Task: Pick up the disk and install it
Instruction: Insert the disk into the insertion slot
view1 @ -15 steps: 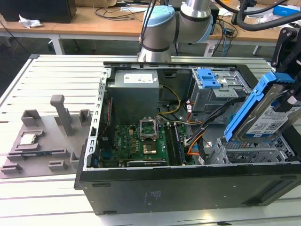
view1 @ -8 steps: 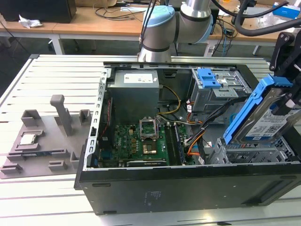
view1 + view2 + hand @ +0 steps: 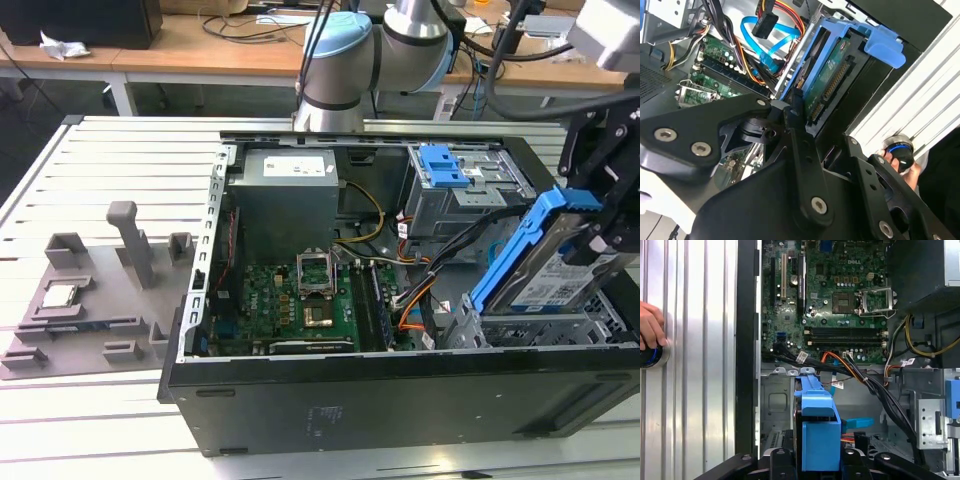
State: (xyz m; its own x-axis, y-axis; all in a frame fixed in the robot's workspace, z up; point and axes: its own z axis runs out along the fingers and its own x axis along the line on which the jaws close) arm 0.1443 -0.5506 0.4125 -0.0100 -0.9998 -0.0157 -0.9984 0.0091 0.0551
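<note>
The disk (image 3: pixel 540 268), a silver drive in a bright blue carrier, hangs tilted over the metal drive cage (image 3: pixel 530 330) at the exterior view's right end of the open computer case. My gripper (image 3: pixel 603 228) is shut on the disk's upper end. In the first wrist view the blue carrier (image 3: pixel 817 427) sits between the black fingers (image 3: pixel 781 460), above the cage floor. The second wrist view shows the disk (image 3: pixel 832 80) edge-on with its green circuit board and connector facing out, and a black finger (image 3: pixel 796 102) pressed against it.
The case holds a motherboard (image 3: pixel 300 295), a power supply (image 3: pixel 285 195), cable bundles (image 3: pixel 440 265) beside the cage, and another blue carrier (image 3: pixel 446 166) in the upper bay. A grey fixture (image 3: pixel 95 290) lies at the exterior view's left. A person's hand (image 3: pixel 649 327) rests on a round knob (image 3: pixel 651 356).
</note>
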